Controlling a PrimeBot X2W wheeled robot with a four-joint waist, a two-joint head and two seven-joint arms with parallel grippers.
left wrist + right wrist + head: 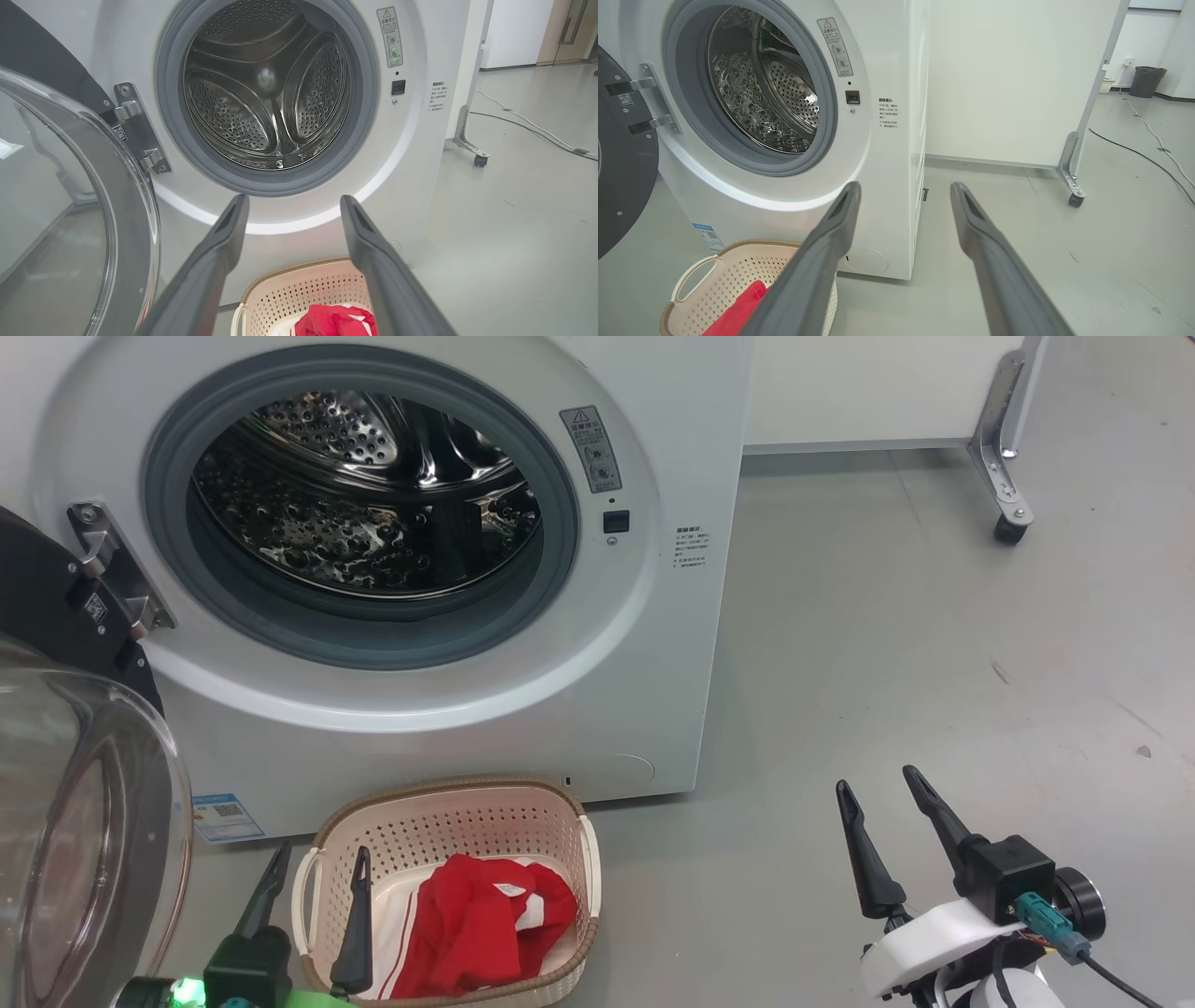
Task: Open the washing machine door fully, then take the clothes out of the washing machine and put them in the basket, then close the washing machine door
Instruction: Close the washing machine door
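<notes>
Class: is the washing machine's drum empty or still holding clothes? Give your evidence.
Empty: past the open door, the drum shows bare perforated metal all round, and the red clothes lie in the basket.

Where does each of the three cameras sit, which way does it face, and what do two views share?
Head view: on the robot's head, looking down at the washing machine and basket; left end effector and right end effector show, open.
Left wrist view: left wrist, facing the drum head-on; own fingers show.
Right wrist view: right wrist, facing the machine's front at an angle; own fingers show.
Shared: red clothes in the basket.
</notes>
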